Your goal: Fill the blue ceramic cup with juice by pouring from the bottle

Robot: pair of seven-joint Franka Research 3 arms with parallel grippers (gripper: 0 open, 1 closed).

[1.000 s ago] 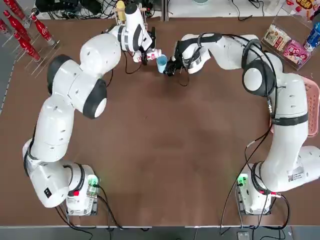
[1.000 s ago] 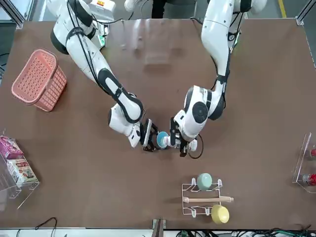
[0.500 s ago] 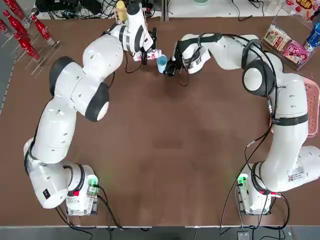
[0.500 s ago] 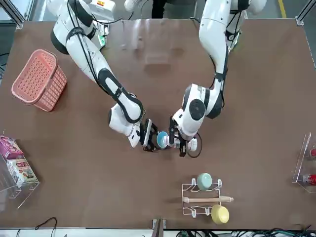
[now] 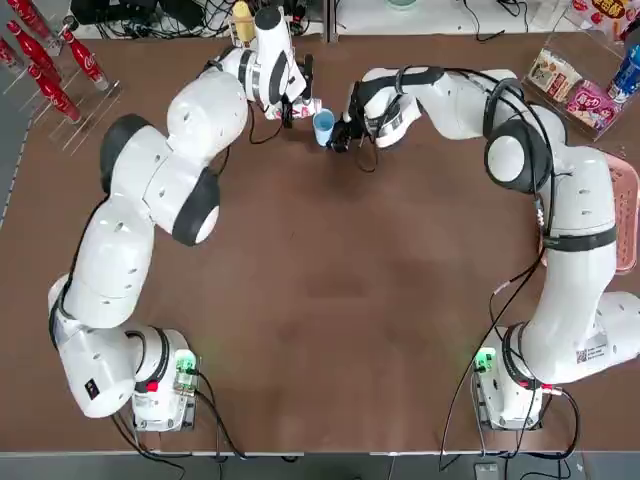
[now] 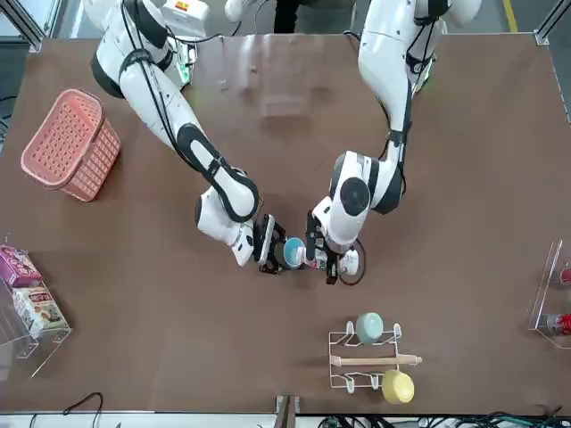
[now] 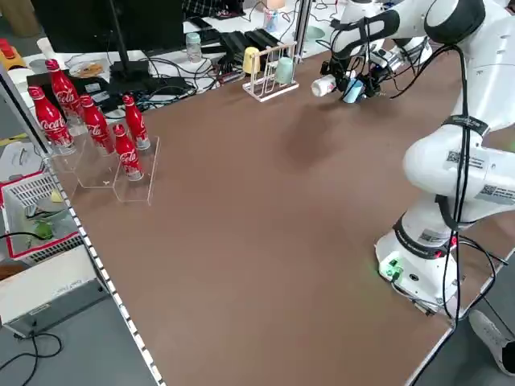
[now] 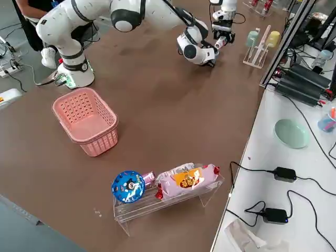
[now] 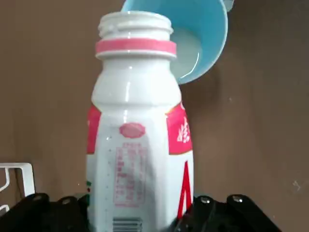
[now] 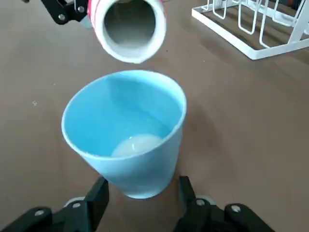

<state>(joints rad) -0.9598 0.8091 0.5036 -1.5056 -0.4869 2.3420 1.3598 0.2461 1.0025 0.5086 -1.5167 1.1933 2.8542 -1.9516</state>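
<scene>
The blue ceramic cup (image 10: 140, 179) leans in the grip of my right claw (image 10: 144, 183), centre of the right wrist view, a shallow pool of whitish liquid (image 10: 137, 145) at its bottom. I have the claw closed on its sides, fingers apart by no more than the cup's width. At the upper middle of the top view, my left claw (image 5: 290, 112) clamps the bottle (image 9: 140, 121) around its body, tipped towards the cup, its uncapped mouth (image 10: 130, 24) close by the rim.

Both pickups and the opening of the bottle are done, and some juice is in; I judge the pour to be in its early stage, with most of the filling left. No stream shows between mouth and rim, so I would probably need more tilt, with the mouth kept over the cup.

The two claws crowd each other over the bench (image 5: 370, 300), leaving little room for a sideways slip, and a black cable loop (image 6: 363, 267) hangs beside the left one. Lower middle of the front view, a white rack (image 6: 379, 361) carries a mint-green cup (image 6: 369, 327) and a yellow cup (image 6: 398, 387), apart from the pour. A pink basket (image 6: 71, 147) sits upper left; red cola bottles (image 5: 88, 62) lie upper left in the top view.
</scene>
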